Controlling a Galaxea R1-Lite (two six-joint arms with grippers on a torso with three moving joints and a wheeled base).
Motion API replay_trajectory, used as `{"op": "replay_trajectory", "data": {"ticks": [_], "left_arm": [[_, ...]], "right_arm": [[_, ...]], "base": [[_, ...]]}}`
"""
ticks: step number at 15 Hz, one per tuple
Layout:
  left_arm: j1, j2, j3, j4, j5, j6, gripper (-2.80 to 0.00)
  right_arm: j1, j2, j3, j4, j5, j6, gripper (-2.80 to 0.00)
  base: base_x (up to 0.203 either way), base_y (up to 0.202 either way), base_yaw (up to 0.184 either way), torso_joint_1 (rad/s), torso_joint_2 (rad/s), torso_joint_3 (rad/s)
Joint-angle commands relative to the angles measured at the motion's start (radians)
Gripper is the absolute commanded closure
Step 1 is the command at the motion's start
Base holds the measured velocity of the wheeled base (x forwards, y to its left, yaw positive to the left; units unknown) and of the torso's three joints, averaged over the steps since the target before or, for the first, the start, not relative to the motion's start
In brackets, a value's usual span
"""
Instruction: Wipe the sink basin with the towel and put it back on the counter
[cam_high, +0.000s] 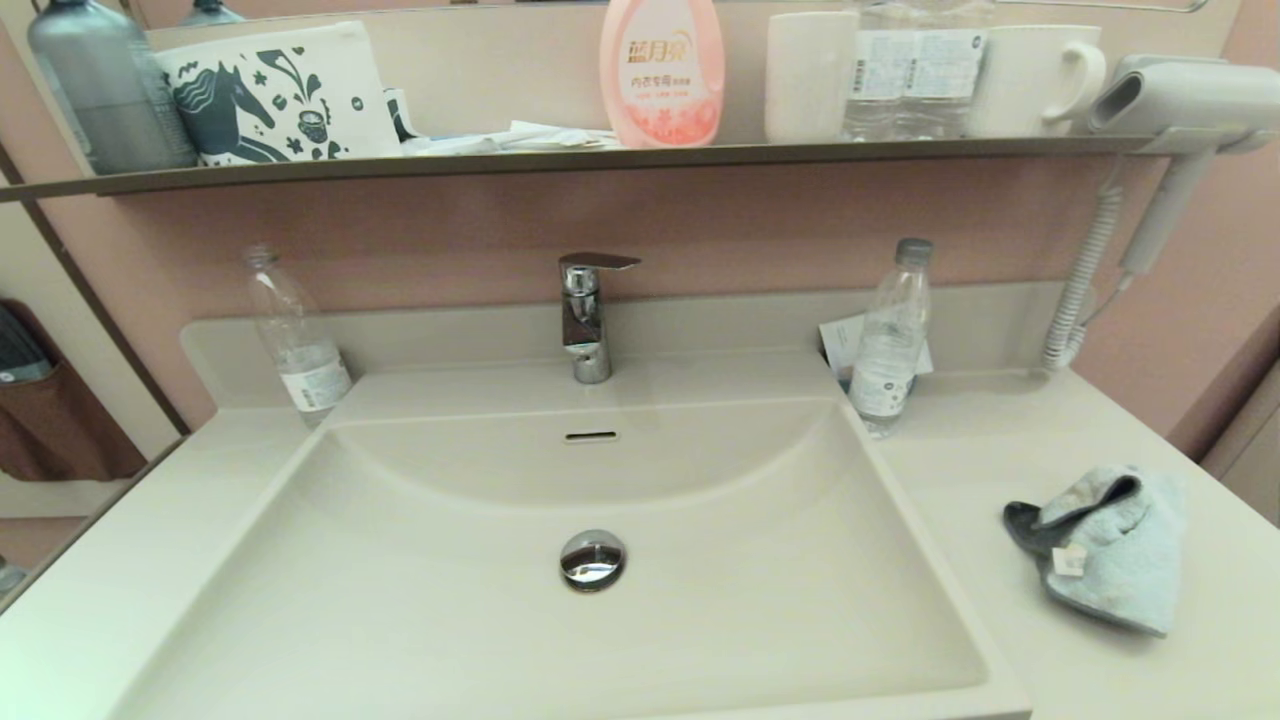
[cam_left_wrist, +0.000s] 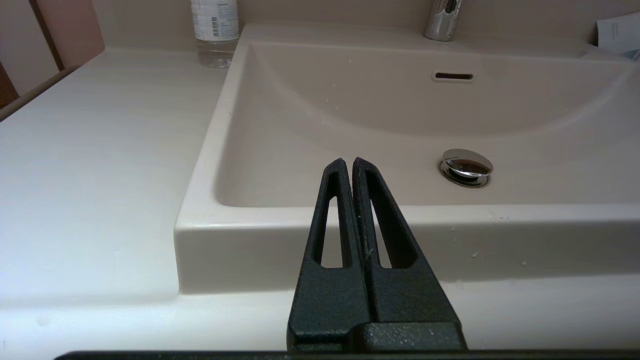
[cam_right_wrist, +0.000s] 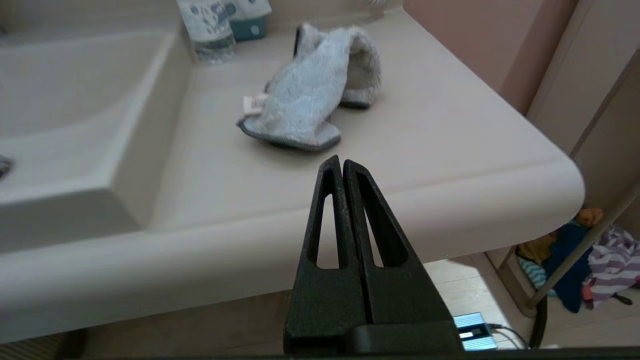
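Observation:
The towel (cam_high: 1105, 550) lies crumpled on the counter (cam_high: 1000, 460) to the right of the sink basin (cam_high: 500, 620), pale blue face up, grey edging and a white tag showing. It also shows in the right wrist view as the towel (cam_right_wrist: 312, 95). My right gripper (cam_right_wrist: 342, 162) is shut and empty, hanging off the counter's front edge, short of the towel. My left gripper (cam_left_wrist: 348, 164) is shut and empty before the basin's front rim (cam_left_wrist: 400, 220), left of the chrome drain plug (cam_left_wrist: 466, 166). Neither gripper shows in the head view.
A chrome tap (cam_high: 588, 315) stands behind the basin. One plastic bottle (cam_high: 300, 345) is at the back left, another bottle (cam_high: 890, 335) at the back right by a card. A hair dryer (cam_high: 1170, 110) hangs at right; a shelf (cam_high: 600, 158) carries bottles and mugs.

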Motion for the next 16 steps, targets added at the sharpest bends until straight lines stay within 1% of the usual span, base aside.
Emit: {"op": "replay_trajectory", "data": {"ticks": [1,2,3,4,6,13,16], "left_arm": [[0.0,0.0,0.0,-0.001,0.0,-0.001,0.0],[0.0,0.0,0.0,-0.001,0.0,-0.001,0.0],[0.0,0.0,0.0,-0.001,0.0,-0.001,0.0],[0.0,0.0,0.0,-0.001,0.0,-0.001,0.0],[0.0,0.0,0.0,-0.001,0.0,-0.001,0.0],[0.0,0.0,0.0,-0.001,0.0,-0.001,0.0],[0.0,0.0,0.0,-0.001,0.0,-0.001,0.0]], "right_arm": [[-0.001,-0.019,0.129,-0.089,0.001,-0.017,0.0],[-0.001,-0.019,0.198,-0.177,0.008,-0.031,0.0],[-0.001,-0.02,0.243,-0.258,0.036,-0.042,0.0],[-0.001,-0.02,0.267,-0.272,0.055,-0.073,0.0],[-0.002,-0.02,0.268,-0.261,0.065,-0.117,0.0],[0.0,-0.02,0.268,-0.267,0.064,-0.06,0.0],[0.0,-0.02,0.268,-0.267,0.064,-0.061,0.0]], "base": [[0.0,0.0,0.0,0.0,0.0,0.0],[0.0,0.0,0.0,0.0,0.0,0.0],[0.0,0.0,0.0,0.0,0.0,0.0],[0.0,0.0,0.0,0.0,0.0,0.0],[0.0,0.0,0.0,0.0,0.0,0.0],[0.0,0.0,0.0,0.0,0.0,0.0],[0.0,0.0,0.0,0.0,0.0,0.0]]}}
